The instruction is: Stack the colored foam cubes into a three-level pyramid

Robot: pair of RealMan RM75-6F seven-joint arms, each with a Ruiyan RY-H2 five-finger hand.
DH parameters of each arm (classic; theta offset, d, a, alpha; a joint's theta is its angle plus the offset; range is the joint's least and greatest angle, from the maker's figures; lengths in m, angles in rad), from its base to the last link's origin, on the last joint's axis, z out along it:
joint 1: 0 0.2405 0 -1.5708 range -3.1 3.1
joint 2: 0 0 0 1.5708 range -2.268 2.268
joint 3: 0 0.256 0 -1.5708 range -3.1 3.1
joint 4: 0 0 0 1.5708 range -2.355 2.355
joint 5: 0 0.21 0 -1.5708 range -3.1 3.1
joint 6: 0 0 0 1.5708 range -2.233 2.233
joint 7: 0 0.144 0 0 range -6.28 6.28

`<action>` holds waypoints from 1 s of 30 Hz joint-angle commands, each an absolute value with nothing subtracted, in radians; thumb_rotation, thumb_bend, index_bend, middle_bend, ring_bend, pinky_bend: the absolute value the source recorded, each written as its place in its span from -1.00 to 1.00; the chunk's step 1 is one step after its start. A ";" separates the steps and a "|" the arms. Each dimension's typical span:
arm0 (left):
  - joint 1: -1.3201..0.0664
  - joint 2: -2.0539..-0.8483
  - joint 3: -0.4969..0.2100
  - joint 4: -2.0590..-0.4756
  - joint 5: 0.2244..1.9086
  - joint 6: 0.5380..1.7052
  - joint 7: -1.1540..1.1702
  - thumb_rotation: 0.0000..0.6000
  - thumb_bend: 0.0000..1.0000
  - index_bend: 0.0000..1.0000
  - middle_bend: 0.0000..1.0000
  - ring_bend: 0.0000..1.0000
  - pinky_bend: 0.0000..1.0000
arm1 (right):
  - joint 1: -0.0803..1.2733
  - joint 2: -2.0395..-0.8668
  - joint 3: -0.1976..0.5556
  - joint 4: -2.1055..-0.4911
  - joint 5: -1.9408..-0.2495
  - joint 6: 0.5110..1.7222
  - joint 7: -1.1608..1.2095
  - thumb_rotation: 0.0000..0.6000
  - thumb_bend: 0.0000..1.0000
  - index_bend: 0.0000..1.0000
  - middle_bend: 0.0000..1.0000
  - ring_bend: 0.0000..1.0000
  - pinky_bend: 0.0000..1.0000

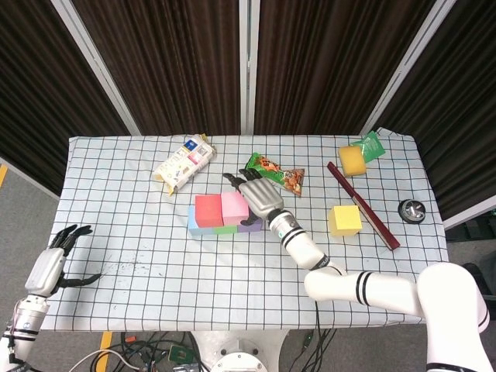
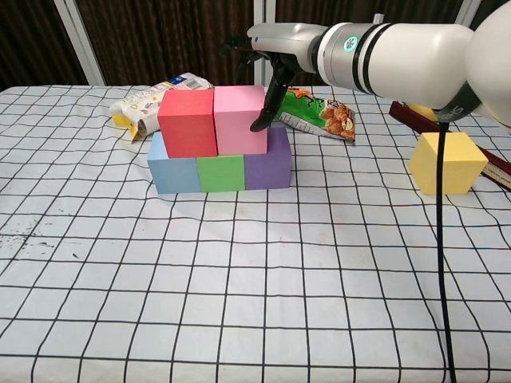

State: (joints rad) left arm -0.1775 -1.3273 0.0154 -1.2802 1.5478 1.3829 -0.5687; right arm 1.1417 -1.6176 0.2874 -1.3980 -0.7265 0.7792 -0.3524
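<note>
squarely, cube row (image 2: 221,171) runs left-right, right hand (image 2: 275,48) above.

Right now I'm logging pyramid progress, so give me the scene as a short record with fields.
bottom level: blue cube, green cube, purple cube in a row
second level: red cube and pink cube, side by side
top level: none yet
loose cube: yellow cube, on the table to the right, apart from the stack
right hand: over the pink cube, a fingertip at its right side, holding nothing
left hand: above the table's left edge, just inside it, fingers spread
</note>
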 commanded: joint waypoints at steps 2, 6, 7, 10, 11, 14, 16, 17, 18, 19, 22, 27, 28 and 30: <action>-0.177 -1.328 0.015 -1.278 1.548 1.384 -0.566 1.00 -1.00 -0.78 -0.68 -0.94 -0.98 | 1.139 -1.626 0.290 -1.390 -0.738 0.786 -0.338 1.00 -1.00 -1.00 -0.47 -1.00 -1.00; -0.176 -1.330 0.015 -1.276 1.548 1.386 -0.559 1.00 -1.00 -0.78 -0.68 -0.95 -0.98 | 1.134 -1.635 0.287 -1.381 -0.760 0.800 -0.331 1.00 -0.94 -1.00 -0.39 -1.00 -1.00; -0.176 -1.330 0.015 -1.276 1.548 1.386 -0.559 1.00 -1.00 -0.78 -0.68 -0.95 -0.98 | 1.134 -1.637 0.286 -1.379 -0.762 0.802 -0.331 1.00 -0.91 -1.00 -0.38 -1.00 -1.00; -0.177 -1.333 0.013 -1.271 1.548 1.387 -0.545 1.00 -1.00 -0.78 -0.68 -0.95 -0.98 | 1.131 -1.643 0.287 -1.375 -0.769 0.813 -0.330 1.00 -0.84 -1.00 -0.35 -1.00 -1.00; -0.177 -1.334 0.014 -1.271 1.548 1.387 -0.542 1.00 -1.00 -0.78 -0.68 -0.95 -0.98 | 1.129 -1.646 0.288 -1.374 -0.773 0.819 -0.327 1.00 -0.81 -1.00 -0.33 -1.00 -1.00; -0.177 -1.333 0.014 -1.273 1.548 1.386 -0.546 1.00 -1.00 -0.78 -0.68 -0.95 -0.98 | 1.124 -1.650 0.290 -1.371 -0.786 0.827 -0.321 1.00 -0.76 -1.00 -0.29 -1.00 -1.00; -0.177 -1.332 0.014 -1.275 1.549 1.386 -0.548 1.00 -1.00 -0.78 -0.68 -0.95 -0.98 | 1.121 -1.649 0.291 -1.374 -0.793 0.829 -0.317 1.00 -0.75 -1.00 -0.28 -1.00 -1.00; -0.177 -1.331 0.014 -1.276 1.549 1.386 -0.549 1.00 -1.00 -0.78 -0.68 -0.95 -0.98 | 1.118 -1.647 0.292 -1.377 -0.797 0.831 -0.314 1.00 -0.75 -1.00 -0.28 -1.00 -1.00; -0.178 -1.330 0.013 -1.277 1.549 1.386 -0.549 1.00 -1.00 -0.78 -0.68 -0.95 -0.98 | 1.116 -1.644 0.293 -1.381 -0.801 0.833 -0.311 1.00 -0.75 -1.00 -0.27 -1.00 -1.00; -0.178 -1.330 0.013 -1.277 1.549 1.385 -0.550 1.00 -1.00 -0.78 -0.68 -0.95 -0.98 | 1.113 -1.641 0.294 -1.384 -0.805 0.834 -0.308 1.00 -0.74 -1.00 -0.27 -1.00 -1.00; -0.180 -1.330 0.014 -1.279 1.551 1.383 -0.548 1.00 -1.00 -0.78 -0.68 -0.95 -0.98 | 1.101 -1.631 0.294 -1.397 -0.830 0.843 -0.294 1.00 -0.72 -1.00 -0.24 -1.00 -1.00; -0.182 -1.330 0.014 -1.283 1.553 1.382 -0.544 1.00 -1.00 -0.78 -0.68 -0.95 -0.98 | 1.080 -1.614 0.283 -1.402 -0.890 0.851 -0.266 1.00 -0.70 -1.00 -0.20 -1.00 -1.00; -0.182 -1.330 0.014 -1.283 1.553 1.381 -0.543 1.00 -1.00 -0.78 -0.68 -0.95 -0.98 | 1.076 -1.610 0.280 -1.400 -0.904 0.851 -0.261 1.00 -0.70 -1.00 -0.20 -1.00 -1.00; -0.183 -1.330 0.015 -1.284 1.552 1.380 -0.542 1.00 -1.00 -0.78 -0.68 -0.95 -0.98 | 1.067 -1.601 0.272 -1.396 -0.938 0.849 -0.243 1.00 -0.70 -1.00 -0.20 -1.00 -1.00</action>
State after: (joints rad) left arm -0.1829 -1.3304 0.0148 -1.2838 1.5524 1.3795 -0.5419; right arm 1.0763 -1.6104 0.2796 -1.3988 -0.9157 0.8491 -0.2580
